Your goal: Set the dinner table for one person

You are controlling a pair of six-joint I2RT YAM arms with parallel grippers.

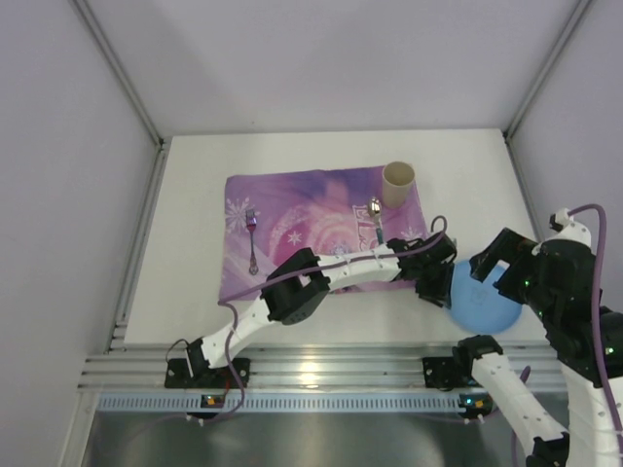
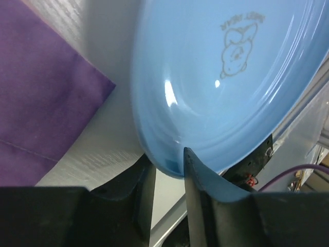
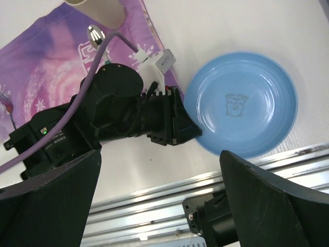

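Observation:
A blue plate (image 1: 484,302) with a small bear print lies on the white dinner table (image 1: 190,233) at the right, near the front edge, beside the purple placemat (image 1: 311,209). My left gripper (image 1: 440,287) reaches across to the plate's left rim. In the left wrist view its jaws (image 2: 169,164) are closing on the plate's (image 2: 231,92) rim, one finger over and one under. My right gripper (image 3: 162,200) is wide open and empty, held high above the plate (image 3: 241,103); it also shows in the top view (image 1: 494,265).
On the placemat lie a fork (image 1: 251,238) at the left and a spoon (image 1: 376,219) at the right, with a beige cup (image 1: 398,182) standing at its far right corner. An aluminium rail (image 1: 311,365) runs along the front edge. Side walls enclose the table.

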